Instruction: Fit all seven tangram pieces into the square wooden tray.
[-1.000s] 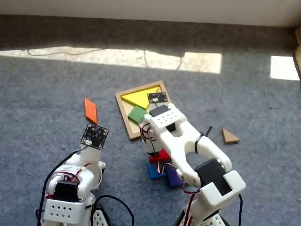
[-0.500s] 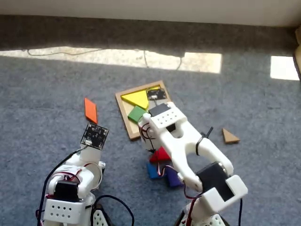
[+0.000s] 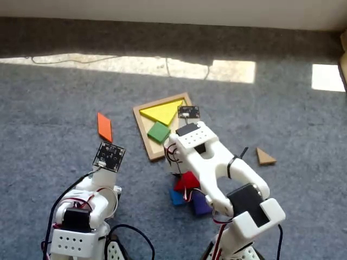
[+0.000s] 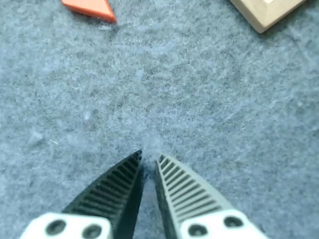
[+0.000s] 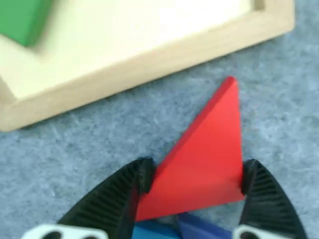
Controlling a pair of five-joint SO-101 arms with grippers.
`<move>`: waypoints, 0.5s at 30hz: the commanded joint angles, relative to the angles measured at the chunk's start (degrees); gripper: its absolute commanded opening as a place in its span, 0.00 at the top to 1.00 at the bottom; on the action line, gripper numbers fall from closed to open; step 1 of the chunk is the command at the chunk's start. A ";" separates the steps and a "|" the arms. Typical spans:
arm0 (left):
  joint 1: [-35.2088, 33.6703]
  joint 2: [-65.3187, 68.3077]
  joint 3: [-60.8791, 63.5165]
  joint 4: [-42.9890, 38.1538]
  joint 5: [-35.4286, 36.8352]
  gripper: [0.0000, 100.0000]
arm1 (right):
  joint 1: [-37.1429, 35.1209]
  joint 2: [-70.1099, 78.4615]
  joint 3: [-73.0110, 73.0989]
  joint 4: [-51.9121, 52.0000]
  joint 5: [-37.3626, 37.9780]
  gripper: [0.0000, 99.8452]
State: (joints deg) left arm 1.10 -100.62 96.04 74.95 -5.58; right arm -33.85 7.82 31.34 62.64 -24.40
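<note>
one tray (image 3: 141,131); seven pieces: yellow triangle (image 3: 161,112), red triangle (image 3: 187,180), brown triangle (image 3: 264,157), green square (image 3: 158,131), orange parallelogram (image 3: 104,127), blue piece (image 3: 175,197), purple piece (image 3: 200,205); two arms: left arm (image 3: 87,208), right arm (image 3: 217,168).

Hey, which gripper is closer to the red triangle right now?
Right. The right gripper grips the red triangle between its fingers, just outside the wooden tray. The left gripper sits over carpet, nearer the orange piece, well away from it.

grey carpet (image 3: 49,92), sunlit strip (image 3: 135,65) across it, thin cable (image 3: 65,62) at far edge
</note>
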 commanded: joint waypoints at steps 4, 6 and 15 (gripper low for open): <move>0.75 -1.19 1.19 -0.09 0.53 0.99 | 2.42 3.30 0.57 0.75 -0.88 0.72; 0.75 -1.19 1.19 -0.09 0.53 0.99 | 2.15 3.38 0.57 1.89 -0.70 0.73; 0.75 -1.19 1.19 -0.09 0.53 0.99 | 3.30 0.92 -1.71 2.24 13.36 1.00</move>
State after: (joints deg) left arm 1.10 -100.62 96.04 74.95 -5.58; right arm -31.91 9.32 30.64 64.22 -17.36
